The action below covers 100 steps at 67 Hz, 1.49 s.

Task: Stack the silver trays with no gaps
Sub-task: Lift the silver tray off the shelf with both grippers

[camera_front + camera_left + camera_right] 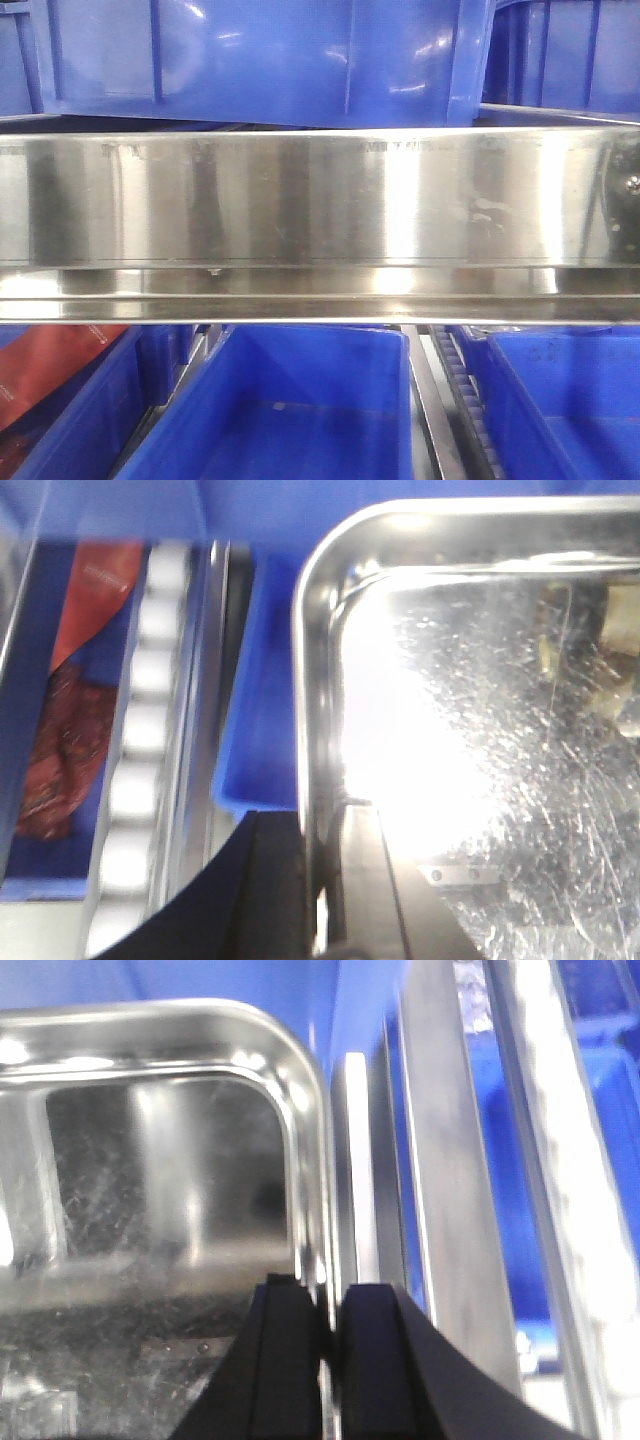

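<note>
A silver tray (pixel 480 680) fills the right side of the left wrist view, scratched and glaring, hanging over a blue bin (pixel 265 720). My left gripper (pixel 322 880) is shut on its left rim, one dark finger outside and one inside the pan. The right wrist view shows the same tray (pixel 160 1160) from its other end. There my right gripper (pixel 330 1360) is shut on the right rim, which runs as a thin bright line between the two black fingers. Neither gripper shows in the front view. Whether another tray lies beneath this one I cannot tell.
A long shiny steel rail (pixel 320 200) with screws spans the front view, with blue bins above (pixel 250 60) and below (pixel 290 410). A red packet (pixel 90 620) lies in a bin left of a white roller strip (pixel 140 730). Steel rails (pixel 450 1160) run right of the tray.
</note>
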Each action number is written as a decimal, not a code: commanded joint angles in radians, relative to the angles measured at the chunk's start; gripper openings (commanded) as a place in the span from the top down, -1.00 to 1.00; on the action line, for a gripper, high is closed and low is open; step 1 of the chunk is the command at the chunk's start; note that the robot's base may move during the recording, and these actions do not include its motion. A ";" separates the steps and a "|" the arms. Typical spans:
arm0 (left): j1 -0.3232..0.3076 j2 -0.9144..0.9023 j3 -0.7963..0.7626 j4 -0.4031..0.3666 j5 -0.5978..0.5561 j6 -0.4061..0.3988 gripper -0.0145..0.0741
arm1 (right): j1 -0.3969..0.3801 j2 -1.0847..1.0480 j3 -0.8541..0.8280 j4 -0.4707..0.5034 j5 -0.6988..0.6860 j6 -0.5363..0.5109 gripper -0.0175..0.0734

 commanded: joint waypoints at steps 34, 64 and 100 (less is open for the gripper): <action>-0.278 -0.231 0.290 0.072 -0.052 -0.284 0.71 | 0.267 -0.226 0.241 -0.107 -0.070 0.266 0.63; -0.286 -0.259 0.291 0.132 -0.052 -0.287 0.71 | 0.267 -0.224 0.243 -0.137 -0.065 0.266 0.63; -0.230 -0.257 0.291 0.127 -0.075 -0.298 0.71 | 0.267 -0.224 0.246 -0.137 -0.085 0.266 0.63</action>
